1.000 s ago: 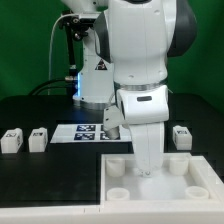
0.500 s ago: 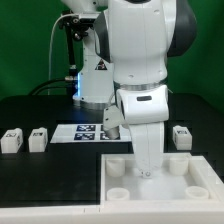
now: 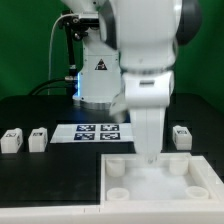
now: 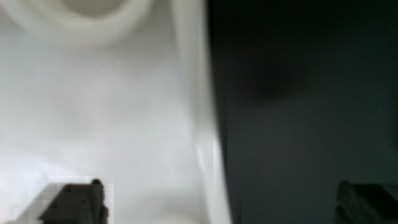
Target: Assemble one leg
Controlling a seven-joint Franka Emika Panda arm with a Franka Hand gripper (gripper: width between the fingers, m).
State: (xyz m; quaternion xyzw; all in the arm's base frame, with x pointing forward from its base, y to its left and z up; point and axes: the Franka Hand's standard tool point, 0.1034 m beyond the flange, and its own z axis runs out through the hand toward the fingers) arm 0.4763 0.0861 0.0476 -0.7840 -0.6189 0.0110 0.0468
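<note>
Three small white legs with tags stand on the black table in the exterior view: two at the left (image 3: 12,139) (image 3: 37,138) and one at the right (image 3: 181,135). My gripper (image 3: 147,158) hangs low over the back edge of the large white panel (image 3: 165,182), close to the right leg. In the wrist view my gripper (image 4: 221,203) is open and empty, its dark fingers (image 4: 71,202) wide apart. The panel's edge (image 4: 199,120) runs between them, and a round corner socket (image 4: 89,10) shows ahead.
The marker board (image 3: 95,132) lies behind the panel at the middle of the table. The panel's round sockets (image 3: 117,168) (image 3: 118,192) show at its four corners. The arm's base and a black stand (image 3: 72,60) are at the back.
The arm has swung toward the exterior view's right and looks blurred from motion. The gripper now sits slightly further right over the panel's back edge. The legs have not moved.
</note>
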